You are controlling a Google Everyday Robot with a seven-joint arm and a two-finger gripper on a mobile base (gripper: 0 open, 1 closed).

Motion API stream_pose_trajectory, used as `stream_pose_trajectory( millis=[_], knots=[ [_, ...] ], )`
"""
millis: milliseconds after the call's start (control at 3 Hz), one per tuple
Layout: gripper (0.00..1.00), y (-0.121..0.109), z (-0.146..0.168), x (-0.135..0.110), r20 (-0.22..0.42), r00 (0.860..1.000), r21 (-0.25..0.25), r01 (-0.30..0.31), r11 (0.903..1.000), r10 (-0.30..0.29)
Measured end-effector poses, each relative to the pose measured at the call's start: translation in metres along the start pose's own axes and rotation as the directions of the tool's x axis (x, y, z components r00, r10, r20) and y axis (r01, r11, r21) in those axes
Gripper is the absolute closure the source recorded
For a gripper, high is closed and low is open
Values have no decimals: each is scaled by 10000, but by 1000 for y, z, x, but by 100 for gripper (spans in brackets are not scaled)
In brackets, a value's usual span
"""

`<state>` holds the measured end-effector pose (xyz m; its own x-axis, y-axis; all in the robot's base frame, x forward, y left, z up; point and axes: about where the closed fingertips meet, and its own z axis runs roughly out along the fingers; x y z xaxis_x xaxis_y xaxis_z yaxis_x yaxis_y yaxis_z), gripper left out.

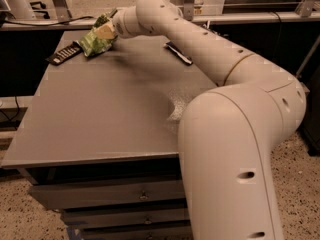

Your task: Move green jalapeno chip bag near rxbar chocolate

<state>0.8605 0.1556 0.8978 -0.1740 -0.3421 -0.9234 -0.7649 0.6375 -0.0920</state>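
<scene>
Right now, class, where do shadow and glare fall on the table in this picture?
Camera view: soft shadow on the table beneath the gripper, which is letting go of the green jalapeno chip bag at the far edge; pale speckled glare beside the arm.

You have a grey bench (100, 114) in front of you, with the gripper (105, 31) over its far left corner. Near the far edge, right of the middle, a dark flat packet (178, 53) lies on the top at a slant. Under the near edge sits a stack of grey drawers (100, 198) with small knobs. A pale ledge (250, 18) runs beyond the far edge, and a black cable (50, 20) lies on it. Around the bench you see speckled floor (20, 219).
</scene>
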Motion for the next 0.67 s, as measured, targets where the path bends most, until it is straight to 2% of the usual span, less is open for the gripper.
stream_pose_trajectory(
  millis=[333, 667],
  knots=[
    [0, 1, -2, 8, -79, 9999, 7, -136, 9999, 136],
    [0, 1, -13, 14, -57, 10000, 34, -49, 10000, 49]
  ],
)
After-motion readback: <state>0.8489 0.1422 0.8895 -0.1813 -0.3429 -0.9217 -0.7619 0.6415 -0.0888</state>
